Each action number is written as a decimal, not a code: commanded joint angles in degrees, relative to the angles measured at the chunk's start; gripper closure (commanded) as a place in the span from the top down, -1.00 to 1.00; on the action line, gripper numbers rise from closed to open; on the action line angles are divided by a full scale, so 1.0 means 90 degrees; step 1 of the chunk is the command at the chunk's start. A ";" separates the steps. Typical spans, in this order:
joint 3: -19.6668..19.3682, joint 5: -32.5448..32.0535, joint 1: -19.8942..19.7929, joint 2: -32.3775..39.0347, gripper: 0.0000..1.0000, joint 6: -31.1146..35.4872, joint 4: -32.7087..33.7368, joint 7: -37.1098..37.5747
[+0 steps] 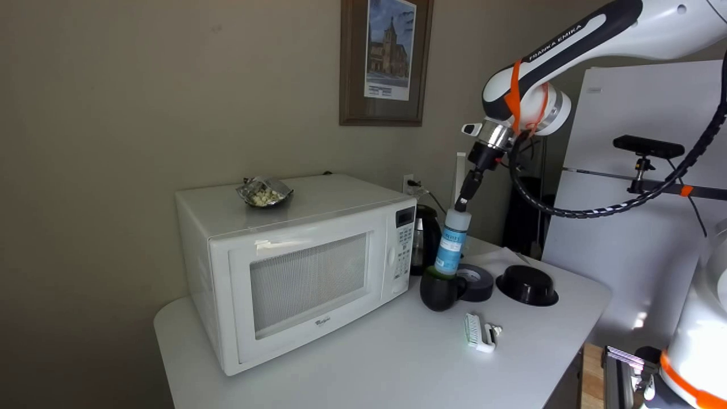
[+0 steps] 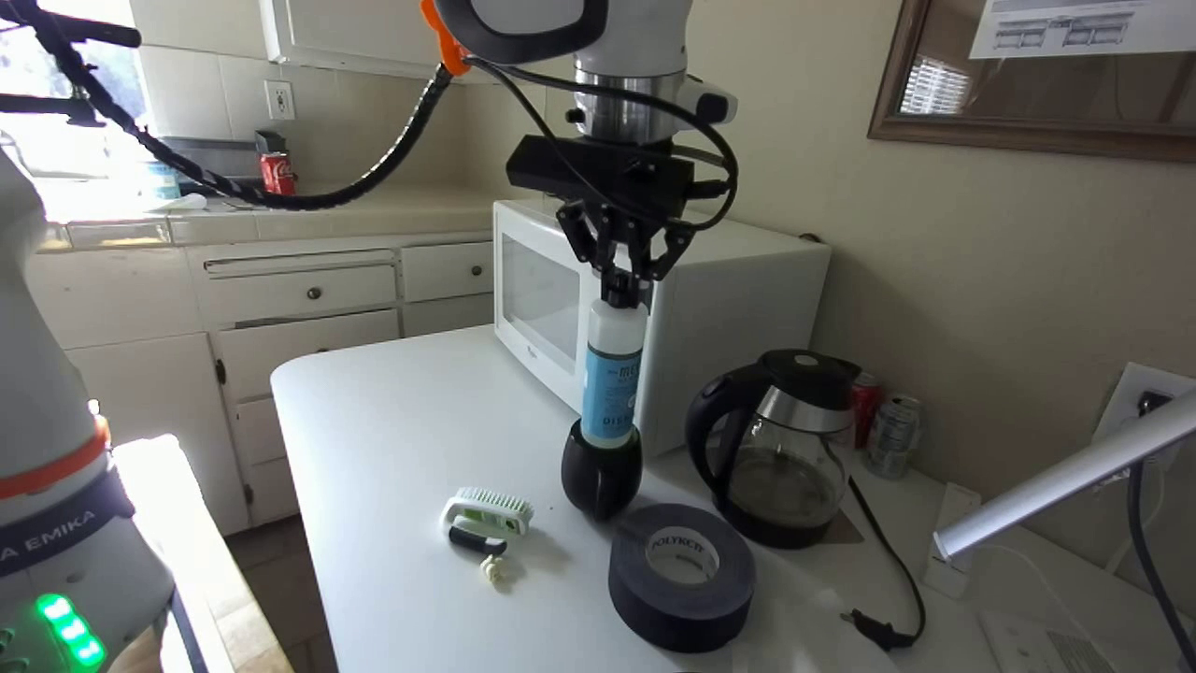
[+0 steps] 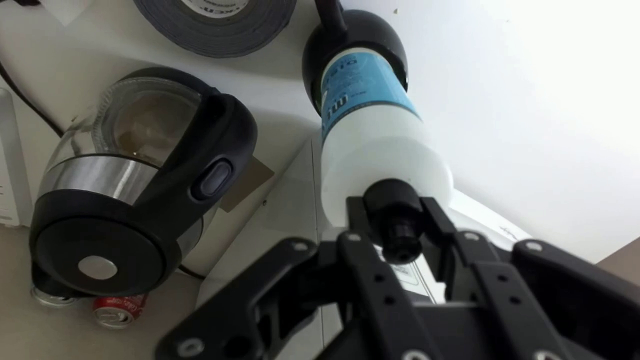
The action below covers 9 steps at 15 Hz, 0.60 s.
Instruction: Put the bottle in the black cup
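Bottle (image 1: 452,242): lower end inside the mouth of the black cup (image 2: 601,481), most of its blue label (image 2: 611,388) above the rim; whether it touches the cup's floor, cannot tell. Fingers (image 3: 356,215) of the gripper (image 2: 623,292) grasp its black cap (image 3: 392,192) from both sides. Tape roll (image 2: 684,612) just beside the cup

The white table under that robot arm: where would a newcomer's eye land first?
Probably on the blue-labelled bottle, its black cap gripped by the robot's hand, its base at the mouth of the black mug. Then the white microwave beside them on the table, with crumpled foil holding pale pieces on top.
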 commanded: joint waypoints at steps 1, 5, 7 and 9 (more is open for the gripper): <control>-0.0030 0.0109 0.0060 0.0133 -0.85 0.0199 -0.0062 0.0040; -0.0026 0.0187 0.0084 0.0225 -0.85 0.0315 -0.0092 -0.0024; 0.0011 0.0161 0.0086 0.0306 -0.85 0.0443 -0.0107 0.0017; 0.0044 0.0150 0.0101 0.0412 -0.85 0.0610 -0.0160 0.0033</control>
